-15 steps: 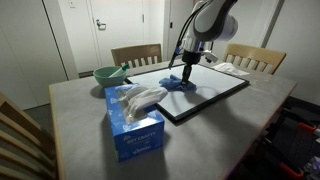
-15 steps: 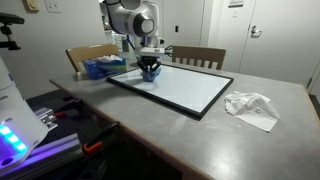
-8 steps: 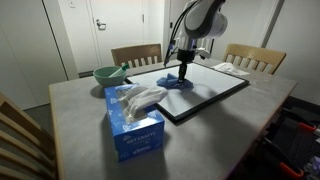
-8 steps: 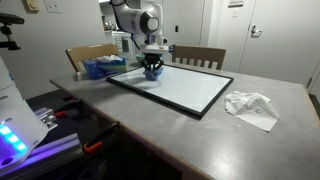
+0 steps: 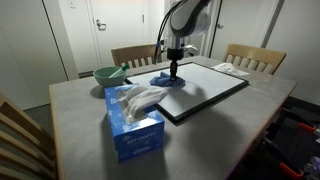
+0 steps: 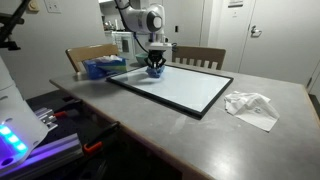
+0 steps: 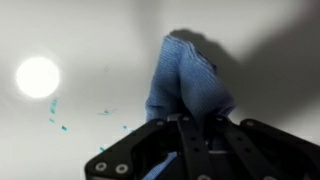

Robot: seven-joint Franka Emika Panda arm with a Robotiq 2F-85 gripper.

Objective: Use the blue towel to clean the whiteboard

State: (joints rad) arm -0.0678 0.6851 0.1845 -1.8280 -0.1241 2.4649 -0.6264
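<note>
Hand [image 7: 195, 122] is clamped shut on the blue towel [image 7: 185, 75], which is bunched under it and touches the whiteboard [image 7: 100, 35]. Small teal marks [image 7: 58, 115] lie just beside the towel. In an exterior view the towel sits at the board's end near the green bowl [image 5: 108, 73], and the board's long side runs away toward the white cloth [image 5: 228, 68].

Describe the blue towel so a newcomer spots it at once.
On the grey table lies a black-framed whiteboard. Near its corner by the green bowl, the shut claw presses a small blue towel onto it. Unlike the blue box, it is soft cloth; the other cloth is white.
</note>
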